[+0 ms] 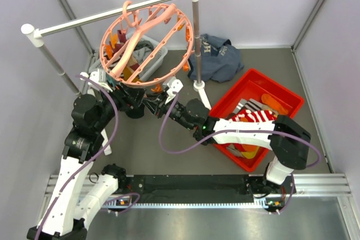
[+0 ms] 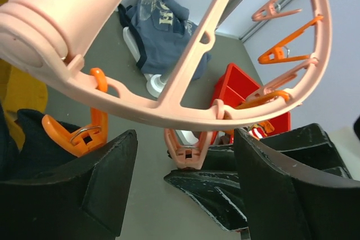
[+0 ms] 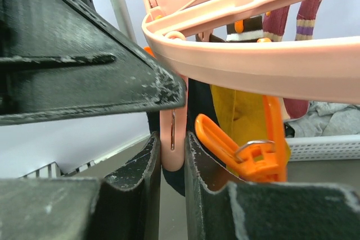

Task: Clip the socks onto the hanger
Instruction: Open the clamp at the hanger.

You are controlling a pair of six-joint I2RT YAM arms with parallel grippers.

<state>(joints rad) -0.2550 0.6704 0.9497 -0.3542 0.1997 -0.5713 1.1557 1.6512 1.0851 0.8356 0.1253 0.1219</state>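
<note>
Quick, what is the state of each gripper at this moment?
Left gripper: open, jaws wide apart, holding nothing.
Right gripper: closed on a pink peg of the hanger.

Looks like a robotics lab cell, not a home. Closed in by plain pale panels [image 1: 253,9] on three sides of a grey table [image 1: 135,145]. Fitted with a left arm [image 1: 84,133] and a right arm [image 1: 242,130] bolted to an aluminium rail [image 1: 320,182] along the near edge, with purple cables [image 1: 161,136] trailing. Staged with laundry props: a pink hanger [image 1: 133,42] on a white-and-grey rail stand [image 1: 112,15] toward the far left corner, a red bin [image 1: 278,84] by the right edge, a navy garment [image 1: 216,57] at the far edge.
</note>
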